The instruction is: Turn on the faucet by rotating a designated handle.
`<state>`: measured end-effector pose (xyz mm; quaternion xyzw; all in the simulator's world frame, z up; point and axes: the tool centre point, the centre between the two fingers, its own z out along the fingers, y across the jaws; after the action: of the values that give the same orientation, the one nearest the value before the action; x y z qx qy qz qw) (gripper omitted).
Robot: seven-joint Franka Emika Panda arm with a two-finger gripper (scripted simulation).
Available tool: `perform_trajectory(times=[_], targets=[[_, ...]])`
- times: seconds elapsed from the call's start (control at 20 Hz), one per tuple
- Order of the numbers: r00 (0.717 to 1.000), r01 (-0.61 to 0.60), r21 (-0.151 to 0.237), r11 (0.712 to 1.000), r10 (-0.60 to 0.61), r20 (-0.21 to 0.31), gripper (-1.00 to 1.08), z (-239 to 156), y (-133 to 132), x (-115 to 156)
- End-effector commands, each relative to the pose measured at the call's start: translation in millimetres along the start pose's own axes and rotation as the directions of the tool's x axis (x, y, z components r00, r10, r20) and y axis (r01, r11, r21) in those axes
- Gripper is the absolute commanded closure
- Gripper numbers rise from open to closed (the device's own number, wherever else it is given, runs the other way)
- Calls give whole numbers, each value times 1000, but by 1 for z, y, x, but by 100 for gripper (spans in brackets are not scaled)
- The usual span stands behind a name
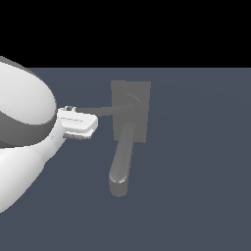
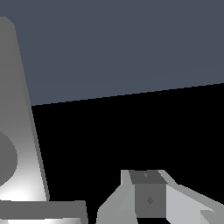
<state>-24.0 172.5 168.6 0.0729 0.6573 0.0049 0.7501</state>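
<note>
1. Near the middle of the exterior view, the faucet (image 1: 130, 112) stands on a flat blue-grey floor (image 1: 196, 171), its boxy rectangular base seen from above.
2. From the base, the thick round-tipped spout (image 1: 121, 162) extends toward the bottom of the exterior view.
3. At a small round hub (image 1: 133, 103) on the base, the handle (image 1: 105, 110), a thin straight bar, runs toward the exterior view's left.
4. Around the handle's far end sits the gripper (image 1: 73, 112), a white hand that covers the bar's tip; whether its fingers are open or pressed on the bar cannot be told.
5. Behind the gripper, the 1 white arm (image 1: 22, 127) fills the exterior view's left edge.
6. Close up in the wrist view, a tall grey faucet surface (image 2: 17, 131) and 1 finger (image 2: 148, 199) appear.
</note>
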Motion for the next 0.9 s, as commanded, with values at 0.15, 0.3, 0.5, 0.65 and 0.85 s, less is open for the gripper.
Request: perform_trajectory(times=[0.15, 0.3, 0.5, 0.65, 0.85], targets=[[995, 33, -2, 999, -33, -95, 108, -16, -11, 35], [991, 43, -3, 999, -43, -126, 108, -22, -15, 46], [989, 48, -4, 999, -48, -139, 108, -24, -17, 51], [989, 42, -3, 999, -42, -139, 108, -25, -16, 50], [989, 58, -5, 998, -58, -138, 108, -23, -19, 51]])
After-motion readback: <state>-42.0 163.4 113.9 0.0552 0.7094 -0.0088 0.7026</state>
